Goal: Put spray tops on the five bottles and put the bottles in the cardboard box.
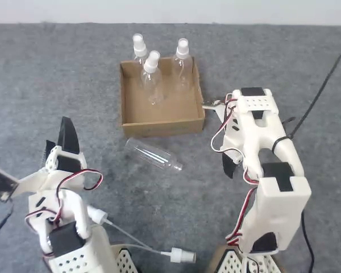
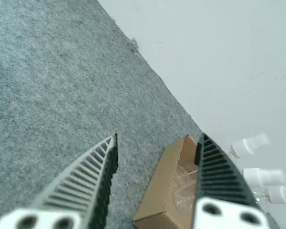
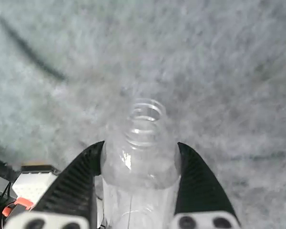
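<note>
Clear plastic bottle, round body, threaded open neck, is clenched between the black fingers of the right pincer. The neck pokes out past the fingertips, over the grey felt-like worktop. In the high view the right arm sits just right of the cardboard box.

Left pincer is released, ribbed jaws wide apart, raised at front-left and well apart from the box.

The box is brown, square, shallow and open-topped. 3 capped bottles stand upright at its rear. The rear-left one is either inside or just behind the wall, cannot tell which.

1 uncapped bottle lies on its side just in front of the box, between the arms.

2 white spray tops with thin dip tubes lie loose near the left arm's base.
</note>
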Controlling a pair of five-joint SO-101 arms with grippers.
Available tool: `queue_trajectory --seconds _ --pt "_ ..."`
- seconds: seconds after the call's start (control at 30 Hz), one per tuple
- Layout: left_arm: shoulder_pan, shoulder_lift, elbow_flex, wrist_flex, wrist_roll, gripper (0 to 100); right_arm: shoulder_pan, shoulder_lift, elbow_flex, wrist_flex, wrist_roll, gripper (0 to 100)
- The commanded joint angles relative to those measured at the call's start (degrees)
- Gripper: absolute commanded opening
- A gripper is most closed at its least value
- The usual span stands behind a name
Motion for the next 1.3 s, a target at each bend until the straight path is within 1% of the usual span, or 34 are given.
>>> queue_trajectory --seconds 0.0,0.1,0.2,0.27,0.4,0.63,0.73,0.87,0.93,1.0,1.17,1.27 --pt "-0.1 -1.1 -0.7 -1.7 -0.5 25 -1.0 -8.3 -3.3 3.4 0.3 2.4" --pt "-0.2 -1.1 -0.7 -1.7 -0.5 25 -3.7 -13.1 -1.7 4.5 -0.2 2.4" --pt "-0.2 -1.1 -0.7 -1.7 -1.1 25 -7.5 -18.0 -0.2 4.3 -4.3 2.4" --pt "-0.2 -1.1 -0.7 -1.7 -3.3 25 -10.0 -21.1 -0.3 4.3 -6.7 2.4" --pt "-0.2 -1.1 -0.7 -1.5 -4.5 25 -13.4 -25.7 -0.4 4.2 -10.0 2.4" --pt "-0.1 -1.1 -0.7 -1.3 -4.5 25 -14.4 -29.8 0.5 2.7 -15.4 2.3" --pt "-0.1 -1.1 -0.7 -1.3 -4.6 25 -14.4 -31.8 4.2 -0.5 -18.2 2.3" --pt "-0.3 -1.1 -0.7 -1.3 -5.1 25 -14.2 -37.1 12.9 -7.3 -21.1 2.3" --pt "-0.3 -1.1 -0.7 -1.1 -7.7 25 -14.2 -40.3 17.2 -10.0 -21.6 2.3" --pt "-0.3 -1.1 -0.8 0.4 -12.0 25 -14.0 -43.0 19.9 -11.4 -21.5 2.3" --pt "-0.3 -1.1 -0.9 3.2 -27.3 25 -13.8 -45.1 21.0 -12.4 -21.6 2.3" --pt "0.1 -1.1 -1.3 4.1 -33.5 25 -13.3 -45.5 22.3 -13.8 -21.6 2.3"
